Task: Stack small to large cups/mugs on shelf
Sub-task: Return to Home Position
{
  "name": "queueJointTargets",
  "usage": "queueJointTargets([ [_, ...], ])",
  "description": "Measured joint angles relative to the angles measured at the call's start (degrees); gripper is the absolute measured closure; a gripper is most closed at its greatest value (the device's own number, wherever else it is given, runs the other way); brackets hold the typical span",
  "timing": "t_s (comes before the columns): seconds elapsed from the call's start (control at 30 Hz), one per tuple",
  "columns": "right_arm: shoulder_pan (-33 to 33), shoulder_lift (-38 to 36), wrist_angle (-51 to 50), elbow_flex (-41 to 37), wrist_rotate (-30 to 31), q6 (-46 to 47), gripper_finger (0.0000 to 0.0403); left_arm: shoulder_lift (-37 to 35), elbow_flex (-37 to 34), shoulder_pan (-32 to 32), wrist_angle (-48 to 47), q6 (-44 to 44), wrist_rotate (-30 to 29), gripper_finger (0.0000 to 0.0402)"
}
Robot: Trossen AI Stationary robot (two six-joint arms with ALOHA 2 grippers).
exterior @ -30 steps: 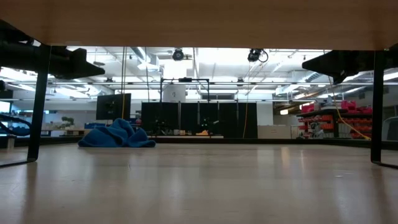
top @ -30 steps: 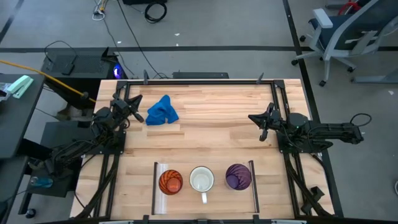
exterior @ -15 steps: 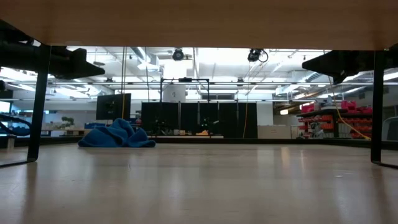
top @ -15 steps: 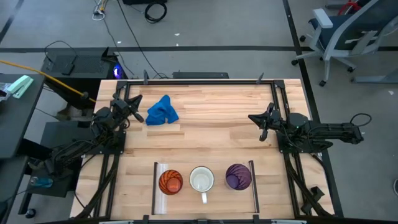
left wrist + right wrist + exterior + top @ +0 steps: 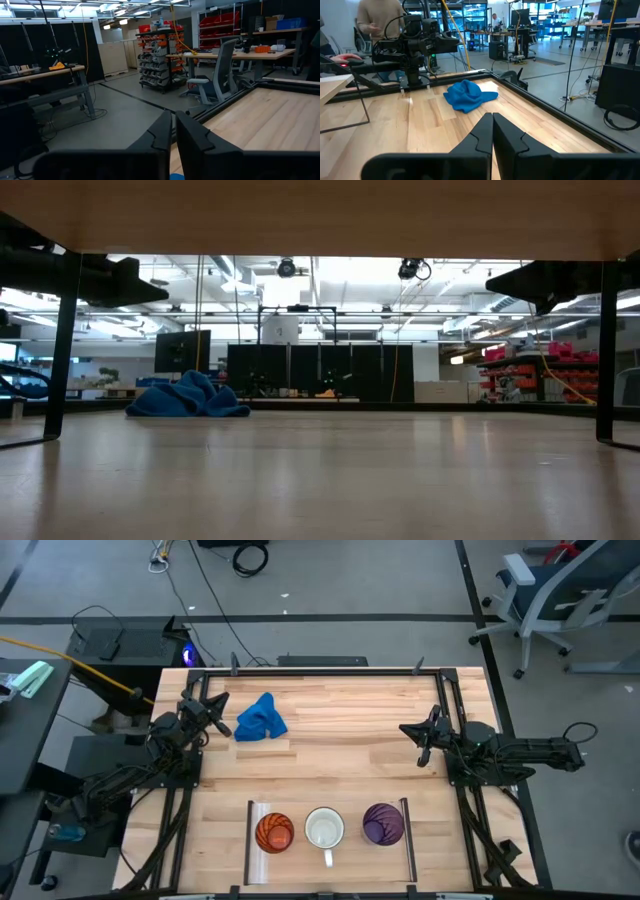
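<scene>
The left gripper point(image 5: 222, 700) and right gripper point(image 5: 407, 729) are hovering closed at the counter's point(image 5: 340, 755) sides, while the orange cup point(image 5: 274, 832), white mug point(image 5: 324, 829) and purple tumbler point(image 5: 382, 824) are standing on the shelf point(image 5: 350, 852).

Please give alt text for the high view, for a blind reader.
An orange cup, white mug and purple tumbler stand in a row on the shelf. The left gripper and right gripper wait, shut, at either side; a blue cloth lies beside the left one.

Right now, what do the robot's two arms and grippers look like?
The left arm and right arm are dark, slim, jointed; a black cable trails behind the right one. The left gripper and right gripper each have two matte black, angular fingers tapering to narrow tips.
</scene>
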Motion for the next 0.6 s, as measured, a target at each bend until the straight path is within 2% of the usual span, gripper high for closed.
queueJointTargets([
  [0.23, 0.01, 0.00, 0.00, 0.00, -0.01, 0.00, 0.0388, 0.00, 0.00, 0.00, 0.01, 0.02, 0.00, 0.0378],
  [0.6, 0.02, 0.00, 0.02, 0.00, 0.00, 0.00, 0.0388, 0.00, -0.02, -0.01, 0.01, 0.02, 0.00, 0.0366],
])
